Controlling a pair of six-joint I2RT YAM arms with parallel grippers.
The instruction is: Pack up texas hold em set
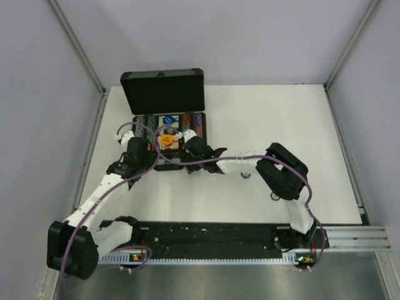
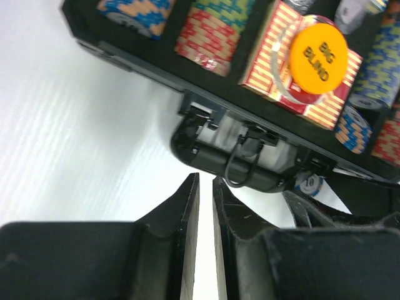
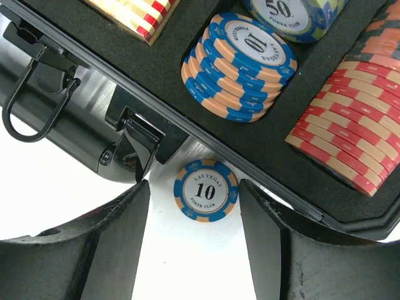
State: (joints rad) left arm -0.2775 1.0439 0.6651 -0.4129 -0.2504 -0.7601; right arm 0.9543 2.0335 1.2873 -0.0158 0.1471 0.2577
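the step in hand looks like gathering a stray: one loose chip (image 3: pixel 205 190) lies flat on the white bench (image 2: pixel 75 156), just outside the front wall of the open case (image 3: pixel 75 81) and at about 6 o'clock from the blue-and-peach stack (image 3: pixel 240 69) it matches. the right jaws stand open, one on each side of the chip without touching it. the left jaws are parted only by a thin slit and hold nothing; they point at the handle (image 2: pixel 231 156) on the 6 o'clock side of the case. in the top view the case sits toward 11 o'clock on the bench, with its lid (image 1: pixel 164 91) upright along the 12 o'clock edge. the next move, i judge, calls for closing on the chip's thin edge, which is awkward because it lies flat on a smooth, hard surface close to the latch (image 3: pixel 140 144). then it must be lifted over the rim into a slot, and only after that can the lid come down. the chips are round, glossy and edge-striped, the red ones (image 3: pixel 350 131) packed in a slanted row. the lining (image 3: pixel 294 119) is soft black foam, the front wall looks like brushed metal, and the handle is smooth black plastic (a wire loop hangs by it). an orange disc (image 2: pixel 319 53) marked big blind rests on a red-striped card deck (image 2: pixel 265 69).
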